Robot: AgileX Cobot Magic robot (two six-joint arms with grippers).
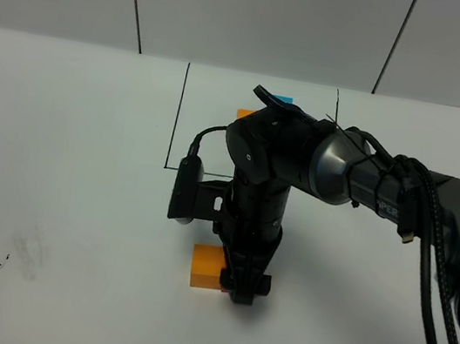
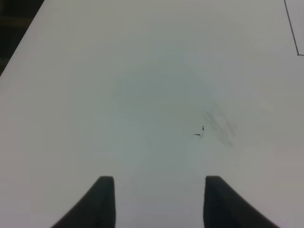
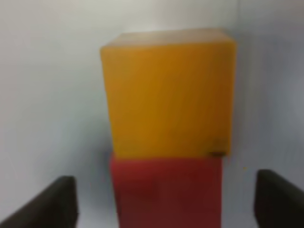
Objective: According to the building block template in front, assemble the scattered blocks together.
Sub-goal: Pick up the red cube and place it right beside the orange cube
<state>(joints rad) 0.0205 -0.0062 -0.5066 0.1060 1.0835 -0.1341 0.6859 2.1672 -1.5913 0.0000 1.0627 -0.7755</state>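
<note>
At right tool (image 3: 165,199): one orange cube (image 3: 168,95), one red (image 3: 166,192).

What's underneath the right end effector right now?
A red block sits between the open fingers of the right end effector, touching an orange block. From the high camera the arm mostly covers the red block; only the orange one shows.

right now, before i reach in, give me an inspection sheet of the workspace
surface: white table, grey smudge and small pen mark
job's things: orange block touching red block; blue block mostly hidden behind right arm; template mostly hidden by right arm, inside black frame
clutter: nothing seen
grippers: right gripper open, fingers clear of red block; left gripper shut, empty
cables: black cables along right arm
surroundings: grey panelled wall
</note>
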